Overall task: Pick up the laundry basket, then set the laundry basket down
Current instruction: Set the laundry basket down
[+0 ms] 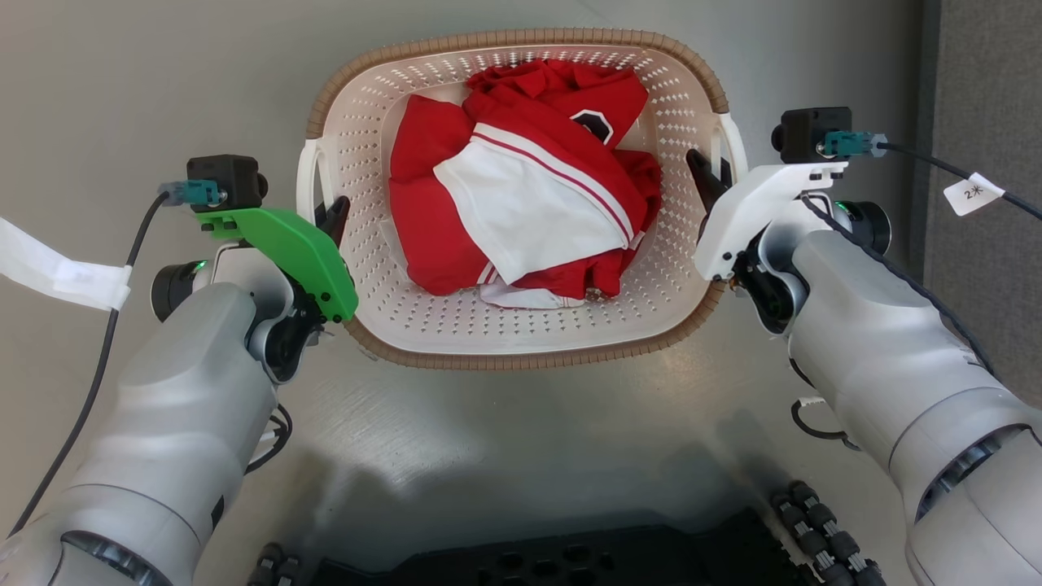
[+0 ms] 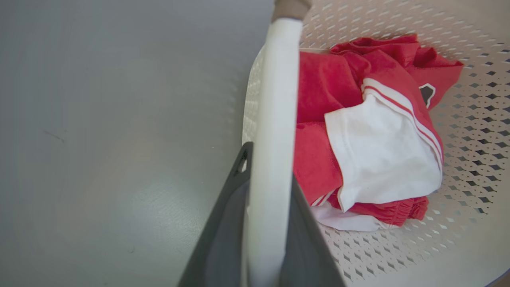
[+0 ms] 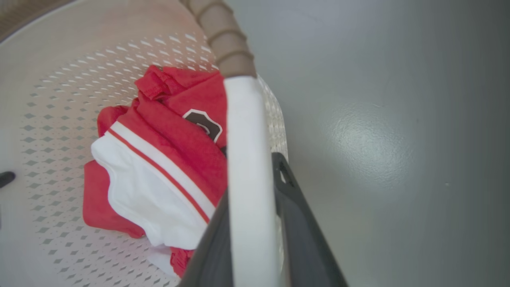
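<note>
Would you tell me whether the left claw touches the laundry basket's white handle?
Touching: the left wrist view shows the handle clamped by the left claw, a finger flush on each side.

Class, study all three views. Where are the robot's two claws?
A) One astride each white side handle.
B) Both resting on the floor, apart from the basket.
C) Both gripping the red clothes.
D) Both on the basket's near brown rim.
A: the wrist views show the left claw with a dark finger on either side of the left white handle, and the right claw likewise astride the right white handle of the laundry basket.
</note>
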`<state>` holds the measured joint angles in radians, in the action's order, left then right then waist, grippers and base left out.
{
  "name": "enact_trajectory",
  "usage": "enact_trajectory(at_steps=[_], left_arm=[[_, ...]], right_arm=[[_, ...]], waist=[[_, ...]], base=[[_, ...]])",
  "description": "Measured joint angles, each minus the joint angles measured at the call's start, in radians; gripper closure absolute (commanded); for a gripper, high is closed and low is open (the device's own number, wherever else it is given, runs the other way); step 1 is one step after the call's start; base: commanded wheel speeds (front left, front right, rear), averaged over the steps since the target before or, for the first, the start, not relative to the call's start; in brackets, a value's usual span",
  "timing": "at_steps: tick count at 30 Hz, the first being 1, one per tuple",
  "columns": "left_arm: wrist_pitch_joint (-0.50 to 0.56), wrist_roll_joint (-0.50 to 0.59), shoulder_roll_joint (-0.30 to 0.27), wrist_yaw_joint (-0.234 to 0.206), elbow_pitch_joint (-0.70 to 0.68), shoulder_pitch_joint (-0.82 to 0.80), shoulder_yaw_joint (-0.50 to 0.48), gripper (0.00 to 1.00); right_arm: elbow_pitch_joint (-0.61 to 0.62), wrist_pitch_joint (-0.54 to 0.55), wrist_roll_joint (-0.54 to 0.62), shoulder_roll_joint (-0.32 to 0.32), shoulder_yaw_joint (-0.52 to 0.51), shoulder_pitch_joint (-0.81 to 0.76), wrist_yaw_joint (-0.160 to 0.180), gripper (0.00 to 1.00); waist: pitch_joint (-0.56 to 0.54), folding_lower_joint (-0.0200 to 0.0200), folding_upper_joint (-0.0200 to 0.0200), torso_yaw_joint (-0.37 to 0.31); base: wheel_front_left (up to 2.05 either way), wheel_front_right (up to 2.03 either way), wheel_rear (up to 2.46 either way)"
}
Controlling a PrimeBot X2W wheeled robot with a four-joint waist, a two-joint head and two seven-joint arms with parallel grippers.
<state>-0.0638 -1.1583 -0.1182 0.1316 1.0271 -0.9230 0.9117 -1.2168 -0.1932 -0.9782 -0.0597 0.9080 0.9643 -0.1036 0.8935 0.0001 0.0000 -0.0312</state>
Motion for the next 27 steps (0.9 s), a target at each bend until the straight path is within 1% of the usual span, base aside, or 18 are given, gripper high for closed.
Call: enact_trajectory(at_steps=[16, 17, 18, 19, 20, 21, 22, 23, 27], left_arm=[[-0.003, -0.008, 0.002, 0.0, 0.002, -0.005, 0.019, 1.0], [-0.005, -0.009, 0.002, 0.0, 0.002, -0.005, 0.02, 0.91], [-0.009, -0.01, 0.002, 0.0, 0.002, -0.005, 0.021, 0.67], [-0.012, -0.011, 0.001, 0.0, 0.002, -0.005, 0.021, 0.63], [-0.013, -0.013, 0.001, 0.0, 0.002, -0.005, 0.021, 0.6], [-0.013, -0.015, 0.001, 0.0, 0.002, -0.005, 0.023, 0.5], [-0.013, -0.018, 0.001, 0.0, 0.002, -0.005, 0.024, 0.11], [-0.013, -0.018, 0.001, 0.0, 0.002, -0.005, 0.025, 0.0], [-0.013, -0.021, 0.0, 0.0, 0.004, -0.006, 0.027, 0.0]], right_arm=[[-0.012, -0.009, -0.009, 0.001, -0.006, 0.007, 0.001, 1.0], [-0.012, -0.01, -0.009, 0.001, -0.006, 0.008, 0.001, 0.92], [-0.013, -0.013, -0.009, 0.002, -0.006, 0.008, 0.001, 0.79], [-0.014, -0.018, -0.011, 0.002, -0.006, 0.008, 0.006, 0.71], [-0.015, -0.018, -0.015, 0.002, -0.007, 0.009, 0.01, 0.59], [-0.017, -0.018, -0.017, -0.001, -0.009, 0.009, 0.01, 0.39], [-0.02, -0.019, -0.017, -0.004, -0.01, 0.009, 0.011, 0.07], [-0.02, -0.019, -0.017, -0.004, -0.011, 0.009, 0.014, 0.0], [-0.021, -0.019, -0.018, -0.001, -0.011, 0.01, 0.017, 0.0]], waist=[[0.014, 0.0, 0.0, 0.005], [0.015, 0.0, 0.0, 0.005], [0.015, 0.0, 0.0, 0.004], [0.015, 0.0, 0.0, 0.004], [0.014, -0.0001, 0.0, 0.004], [0.014, 0.0, 0.0, 0.003], [0.013, -0.0001, 0.0, 0.003], [0.013, 0.0, 0.0, 0.002], [0.01, 0.0, 0.0, 0.0]], base=[[0.0, 0.0, 0.0], [0.0, 0.0, 0.0], [0.0, 0.0, 0.0], [0.0, 0.0, 0.0], [0.0, 0.0, 0.0], [0.0, 0.0, 0.0], [0.0, 0.0, 0.0], [0.0, 0.0, 0.0], [0.0, 0.0, 0.0]])
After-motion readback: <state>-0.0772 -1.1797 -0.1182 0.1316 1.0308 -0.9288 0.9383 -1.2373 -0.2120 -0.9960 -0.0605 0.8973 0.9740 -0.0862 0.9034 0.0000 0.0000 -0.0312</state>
